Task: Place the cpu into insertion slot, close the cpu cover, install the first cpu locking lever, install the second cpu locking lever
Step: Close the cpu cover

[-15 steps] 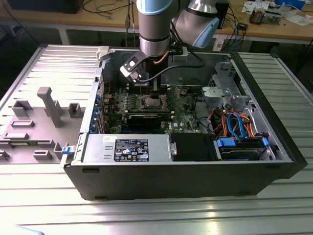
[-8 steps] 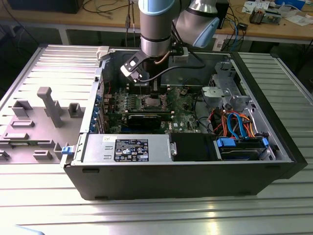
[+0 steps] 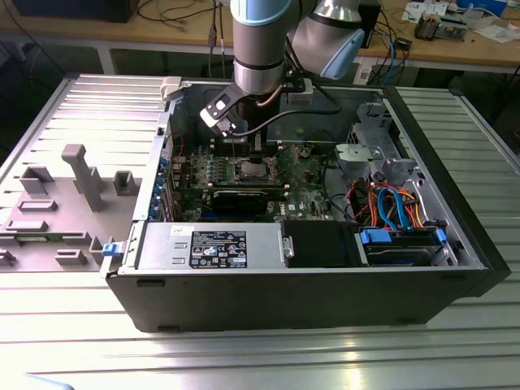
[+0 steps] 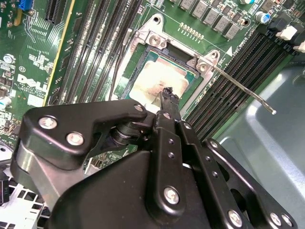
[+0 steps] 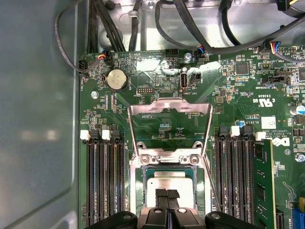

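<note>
Silver-grey cpu (image 5: 169, 180) sits in the insertion slot (image 5: 147, 161) mid-motherboard (image 5: 143, 71), cpu cover (image 5: 169, 102) tipped open, leaving it reachable; gripper (image 5: 167, 194), fingers together, hangs at the chip's top, seemingly seating it.

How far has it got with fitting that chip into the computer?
Done: the cpu lies in the insertion slot. In hand: the gripper, shut, is poised right over the chip. Left: the cpu cover stands open, and a locking lever sticks out unlatched.
</note>
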Available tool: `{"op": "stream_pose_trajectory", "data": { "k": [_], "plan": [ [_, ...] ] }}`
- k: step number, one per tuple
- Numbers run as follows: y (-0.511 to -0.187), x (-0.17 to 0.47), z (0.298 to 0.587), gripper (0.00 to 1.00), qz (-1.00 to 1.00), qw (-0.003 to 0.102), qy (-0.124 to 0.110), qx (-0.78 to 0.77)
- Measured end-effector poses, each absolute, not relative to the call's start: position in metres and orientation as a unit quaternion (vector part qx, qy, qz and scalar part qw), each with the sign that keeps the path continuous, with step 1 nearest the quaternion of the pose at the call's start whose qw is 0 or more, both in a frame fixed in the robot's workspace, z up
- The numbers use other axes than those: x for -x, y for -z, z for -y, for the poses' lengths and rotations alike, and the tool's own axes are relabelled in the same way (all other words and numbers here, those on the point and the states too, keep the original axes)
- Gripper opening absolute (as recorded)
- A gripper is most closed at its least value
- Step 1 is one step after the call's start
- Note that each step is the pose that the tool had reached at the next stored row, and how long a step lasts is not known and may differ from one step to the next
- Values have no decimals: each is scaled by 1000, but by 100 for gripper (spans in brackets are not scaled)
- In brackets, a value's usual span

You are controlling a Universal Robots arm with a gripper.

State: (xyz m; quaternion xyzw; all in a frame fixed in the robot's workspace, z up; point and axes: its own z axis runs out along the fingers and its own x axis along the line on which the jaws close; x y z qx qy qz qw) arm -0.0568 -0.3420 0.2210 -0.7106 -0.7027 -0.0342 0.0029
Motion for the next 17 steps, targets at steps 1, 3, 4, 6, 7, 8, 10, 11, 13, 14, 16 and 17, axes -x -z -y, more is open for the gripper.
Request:
{"op": "stream_pose_trajectory", "data": {
  "k": [1, 3, 4, 6, 7, 8, 10, 11, 13, 14, 16, 17],
  "plan": [
    [-221, 57, 342, 11, 703, 3, 34, 711],
    [-221, 57, 342, 11, 703, 3, 34, 711],
    [-221, 57, 342, 11, 703, 3, 34, 711],
    [-221, 57, 342, 11, 703, 3, 34, 711],
    [-221, 57, 342, 11, 703, 3, 34, 711],
    [-222, 57, 342, 11, 703, 3, 34, 711],
    [-225, 57, 342, 11, 703, 2, 33, 711],
    [-227, 57, 342, 11, 703, 1, 33, 711],
    [-230, 57, 342, 11, 703, 0, 31, 711],
    [-230, 57, 341, 11, 703, -1, 31, 711],
    [-231, 57, 342, 11, 703, -1, 30, 711],
    [-231, 57, 342, 11, 703, -2, 30, 711]
  ]
}}
